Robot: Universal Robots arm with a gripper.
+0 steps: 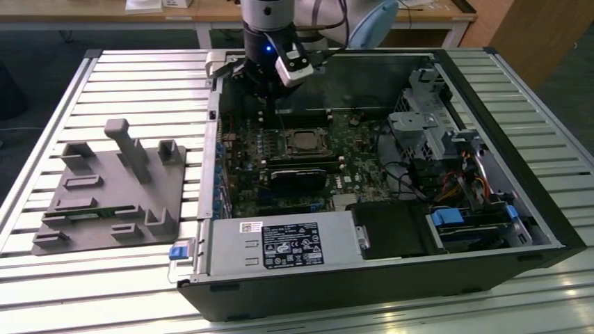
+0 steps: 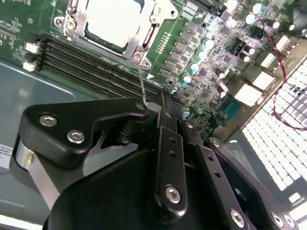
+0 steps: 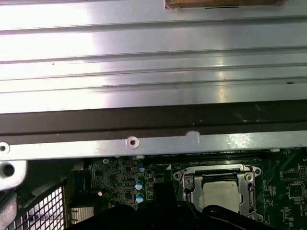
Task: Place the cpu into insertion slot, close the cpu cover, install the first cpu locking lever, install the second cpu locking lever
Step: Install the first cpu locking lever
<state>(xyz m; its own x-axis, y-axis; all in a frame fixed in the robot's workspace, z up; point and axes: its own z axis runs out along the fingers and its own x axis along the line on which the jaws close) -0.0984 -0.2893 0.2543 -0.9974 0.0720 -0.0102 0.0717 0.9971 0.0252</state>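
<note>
Exterior view: computer case lies open on the counter. The cpu is seated on the board inside, with the claw just beside it.

Second wrist view: cover down over the cpu. Claw pressed together, seemingly pinching a thin lever. I judge the levers not yet latched.

First wrist view: cpu framed by the cover.

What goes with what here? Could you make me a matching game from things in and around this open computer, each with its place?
1 cpu
2 cpu cover
3 grey holder
4 power supply

A on the slatted table, at the exterior view's left of the case
B dull silver square on the green board
C labelled box at the case's near wall
D thin metal frame around the cpu

Pairs: 1-B, 2-D, 3-A, 4-C
</note>
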